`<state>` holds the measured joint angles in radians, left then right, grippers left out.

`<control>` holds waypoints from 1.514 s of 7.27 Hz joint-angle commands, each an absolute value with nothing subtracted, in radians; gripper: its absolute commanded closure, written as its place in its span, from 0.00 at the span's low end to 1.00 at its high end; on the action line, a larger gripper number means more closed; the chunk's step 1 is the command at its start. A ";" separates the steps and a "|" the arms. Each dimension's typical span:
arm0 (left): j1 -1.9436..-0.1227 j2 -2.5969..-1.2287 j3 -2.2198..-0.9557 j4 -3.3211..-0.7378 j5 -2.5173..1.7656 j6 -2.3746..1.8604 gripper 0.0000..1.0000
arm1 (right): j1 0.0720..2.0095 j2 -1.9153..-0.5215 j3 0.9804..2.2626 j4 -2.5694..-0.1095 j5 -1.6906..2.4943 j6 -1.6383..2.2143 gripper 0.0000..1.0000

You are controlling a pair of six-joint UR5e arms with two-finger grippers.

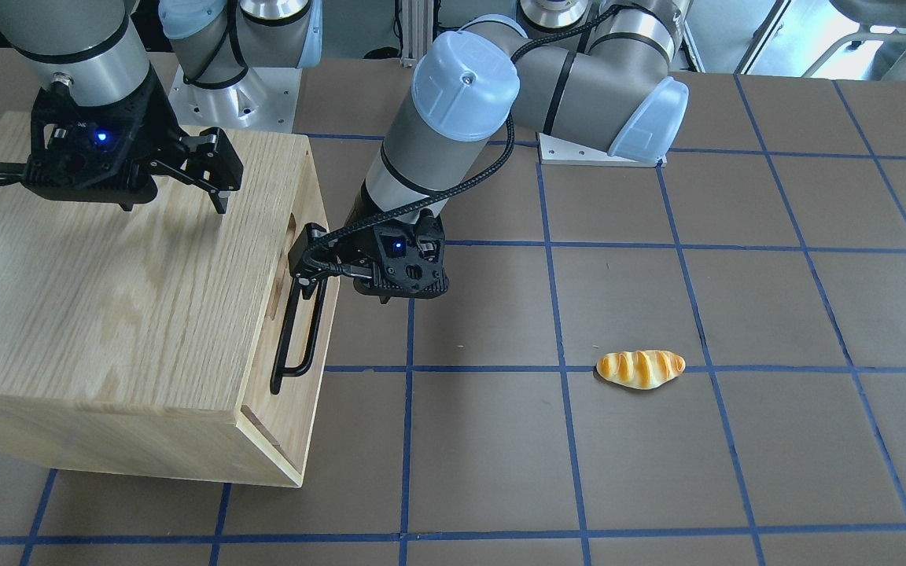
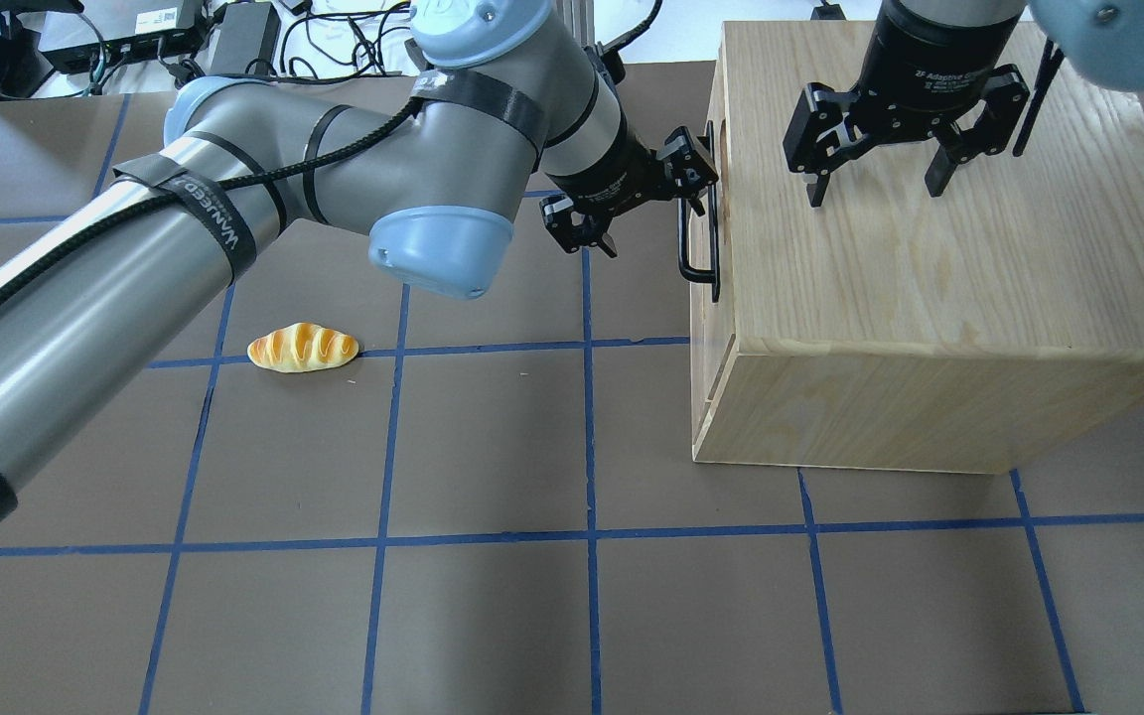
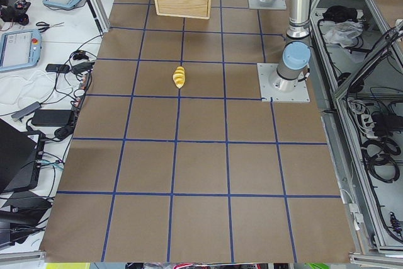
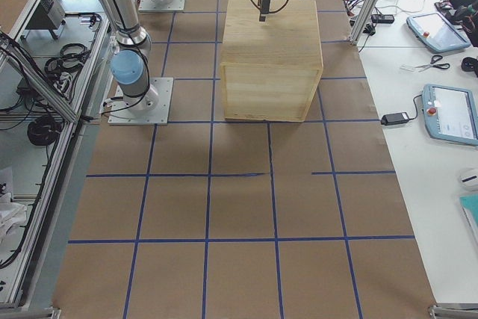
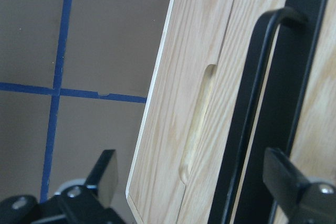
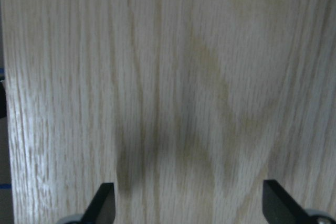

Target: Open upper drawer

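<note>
Overhead exterior: cabinet (image 2: 929, 278) sits right, upper drawer (image 2: 713, 320) flush in its front. Left gripper (image 1: 310, 267) fingers spread either side of the drawer handle (image 2: 683, 238); right gripper (image 2: 877, 184) spread too, over cabinet top. Bread roll (image 2: 303, 348) well apart.

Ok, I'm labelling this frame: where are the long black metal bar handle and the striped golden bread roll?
Long black metal bar handle (image 2: 682, 238): overhead exterior view, middle of the bar.
Striped golden bread roll (image 1: 640, 368): exterior front-facing view, centre of its top.

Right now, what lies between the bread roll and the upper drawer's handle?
Only bare table with blue tape lines, between the bread roll and the drawer handle, in the front-facing view.
</note>
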<state>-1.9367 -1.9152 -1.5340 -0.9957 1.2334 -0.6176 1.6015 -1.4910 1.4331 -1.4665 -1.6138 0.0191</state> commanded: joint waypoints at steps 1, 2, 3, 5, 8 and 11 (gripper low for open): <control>-1.937 -1.927 -1.534 -0.994 1.236 -0.603 0.00 | 1.600 -1.491 1.433 -1.466 -1.614 0.020 0.00; -1.936 -1.930 -1.534 -0.968 1.244 -0.598 0.00 | 1.601 -1.491 1.433 -1.466 -1.614 0.018 0.00; -1.936 -1.930 -1.534 -0.960 1.259 -0.598 0.00 | 1.601 -1.491 1.433 -1.466 -1.614 0.020 0.00; -1.936 -1.928 -1.532 -0.960 1.325 -0.562 0.00 | 1.601 -1.491 1.433 -1.466 -1.614 0.020 0.00; -1.936 -1.927 -1.532 -0.962 1.370 -0.540 0.00 | 1.601 -1.491 1.434 -1.466 -1.614 0.018 0.00; -1.934 -1.927 -1.499 -0.971 1.397 -0.540 0.00 | 1.601 -1.491 1.433 -1.466 -1.614 0.020 0.00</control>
